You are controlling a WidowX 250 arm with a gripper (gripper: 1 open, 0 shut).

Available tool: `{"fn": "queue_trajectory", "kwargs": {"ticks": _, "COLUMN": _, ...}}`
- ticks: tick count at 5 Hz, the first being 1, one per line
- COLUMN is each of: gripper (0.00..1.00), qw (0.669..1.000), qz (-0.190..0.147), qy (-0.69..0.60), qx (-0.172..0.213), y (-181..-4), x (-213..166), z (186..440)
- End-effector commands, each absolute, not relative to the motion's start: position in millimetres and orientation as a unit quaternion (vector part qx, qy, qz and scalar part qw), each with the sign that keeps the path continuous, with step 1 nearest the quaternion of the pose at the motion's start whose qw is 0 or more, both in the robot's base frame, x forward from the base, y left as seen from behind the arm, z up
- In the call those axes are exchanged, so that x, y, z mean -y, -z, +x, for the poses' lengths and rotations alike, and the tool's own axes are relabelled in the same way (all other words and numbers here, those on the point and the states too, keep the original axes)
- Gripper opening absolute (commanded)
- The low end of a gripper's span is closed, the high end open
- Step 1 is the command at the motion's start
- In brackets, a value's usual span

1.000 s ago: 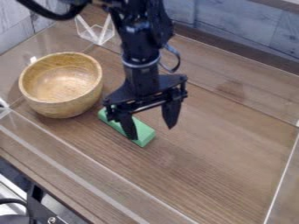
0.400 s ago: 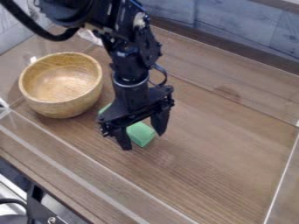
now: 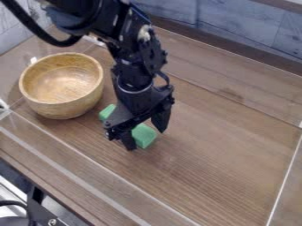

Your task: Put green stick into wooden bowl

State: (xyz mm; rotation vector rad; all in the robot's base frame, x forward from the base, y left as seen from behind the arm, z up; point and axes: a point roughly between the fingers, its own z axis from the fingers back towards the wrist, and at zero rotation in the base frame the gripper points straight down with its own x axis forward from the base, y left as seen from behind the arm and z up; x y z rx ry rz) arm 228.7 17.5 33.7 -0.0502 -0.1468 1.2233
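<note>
I am holding my claw point(image 3: 139, 135) pointing straight down with its two black fingers spread wide apart, one on each side of the green stick point(image 3: 141, 132), because I think I have to get a finger on both sides before I can squeeze it and lift it. The green stick is lying flat on the brown wooden table point(image 3: 224, 150), small and bright green with plain dull sides, and it is sitting just beside the wooden bowl point(image 3: 62, 84), which is round, light tan and waiting empty.
</note>
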Motion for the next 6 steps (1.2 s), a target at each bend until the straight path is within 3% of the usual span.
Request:
{"fn": "queue_trajectory", "kwargs": {"ticks": 1, "gripper": 1.0, "qw": 0.808, "qz": -0.019, "qy": -0.58, "qx": 0.1, "y": -32.6, "x": -22, "z": 229}}
{"fn": "queue_trajectory", "kwargs": {"ticks": 3, "gripper": 1.0, "qw": 0.819, "qz": -0.002, "qy": -0.557, "qx": 0.136, "y": -33.4, "x": -24, "z": 237}}
{"fn": "queue_trajectory", "kwargs": {"ticks": 5, "gripper": 1.0, "qw": 0.838, "qz": 0.021, "qy": -0.528, "qx": 0.139, "y": -33.9, "x": -25, "z": 253}}
{"fn": "queue_trajectory", "kwargs": {"ticks": 6, "gripper": 1.0, "qw": 0.84, "qz": 0.03, "qy": -0.524, "qx": 0.133, "y": -29.8, "x": -24, "z": 245}}
